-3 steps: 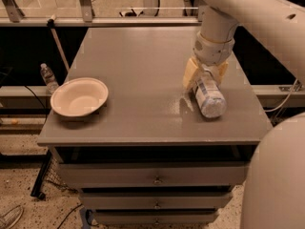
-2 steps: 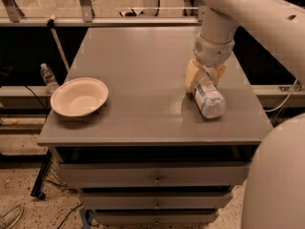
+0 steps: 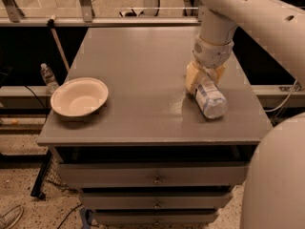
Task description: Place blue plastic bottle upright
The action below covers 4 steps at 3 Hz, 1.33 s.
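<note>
— Where is the blue plastic bottle point(image 3: 211, 99)?
— It lies on its side on the right part of the table point(image 3: 143, 70), with its base pointing toward the near right edge.
— And the gripper point(image 3: 205, 76)?
— It hangs just above the table, its two fingers clamped on the bottle's middle. A bowl point(image 3: 79, 97) sits well apart, at the near left.
</note>
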Each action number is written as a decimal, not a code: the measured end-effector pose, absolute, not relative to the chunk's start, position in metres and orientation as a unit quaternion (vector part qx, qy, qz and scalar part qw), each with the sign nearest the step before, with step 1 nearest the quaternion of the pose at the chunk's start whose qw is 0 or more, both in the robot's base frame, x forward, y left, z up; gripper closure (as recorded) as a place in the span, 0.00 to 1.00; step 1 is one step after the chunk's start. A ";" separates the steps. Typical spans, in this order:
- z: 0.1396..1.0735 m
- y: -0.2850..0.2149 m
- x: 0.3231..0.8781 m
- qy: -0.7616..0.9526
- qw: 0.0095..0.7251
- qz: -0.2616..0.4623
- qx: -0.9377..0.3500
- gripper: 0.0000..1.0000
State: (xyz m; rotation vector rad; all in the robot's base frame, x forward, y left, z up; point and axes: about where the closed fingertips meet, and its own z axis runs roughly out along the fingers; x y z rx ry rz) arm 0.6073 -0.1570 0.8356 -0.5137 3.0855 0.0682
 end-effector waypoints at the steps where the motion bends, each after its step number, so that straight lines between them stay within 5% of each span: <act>1: 0.845 -0.157 0.611 0.980 0.032 0.026 -0.196 1.00; 4: 0.906 -0.164 0.603 0.898 0.246 0.070 -0.358 1.00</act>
